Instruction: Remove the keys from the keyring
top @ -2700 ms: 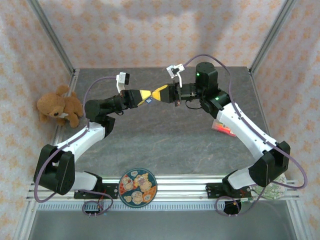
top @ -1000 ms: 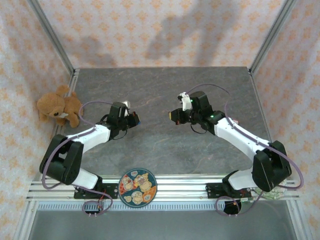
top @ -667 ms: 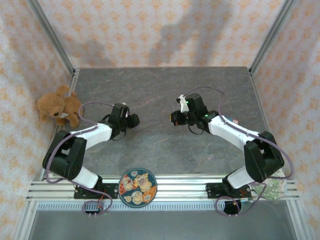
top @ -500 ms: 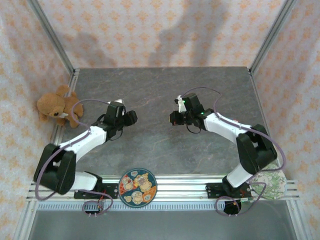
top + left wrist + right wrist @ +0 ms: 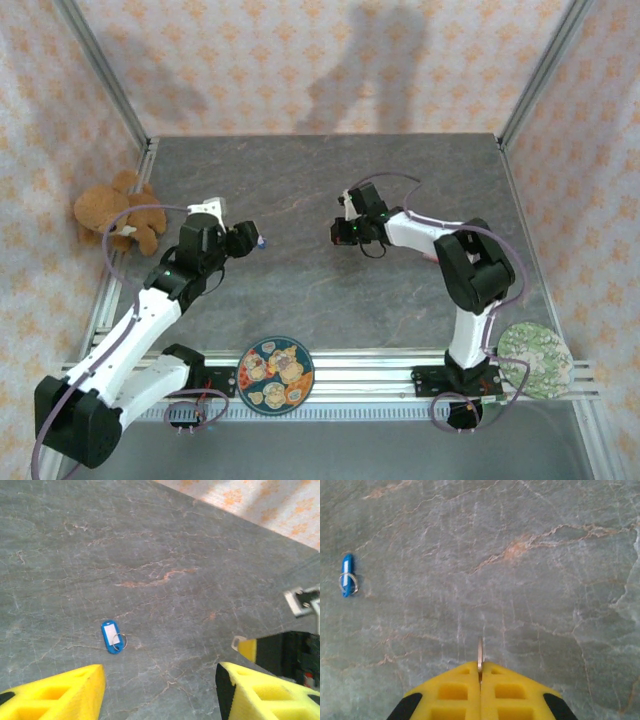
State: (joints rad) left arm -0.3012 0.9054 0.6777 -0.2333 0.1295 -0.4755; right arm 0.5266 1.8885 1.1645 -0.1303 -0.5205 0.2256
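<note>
- Key [image 5: 480, 652], thin and pale, is pinched edge-on in the closed tips of the right claw [image 5: 480, 669]. Its long axis points straight ahead over the middle of the worktop [image 5: 560, 580].
- Blue keyring [image 5: 112, 636] lies flat, well apart, nearer the worktop's left edge.
- Above it hovers the left claw [image 5: 159, 674], spread wide and empty.

The left arm [image 5: 150, 300] reaches from its near-left base diagonally toward the middle. The left gripper [image 5: 247, 240] points right, its yellow fingers [image 5: 55, 690] spread wide with nothing between them. The right arm [image 5: 470, 270] folds at the elbow and its forearm runs left. The right gripper [image 5: 480, 669] is low over the surface, jaws pressed together on a thin key [image 5: 480, 655] held edge-on. The two grippers face each other, well apart.
</note>
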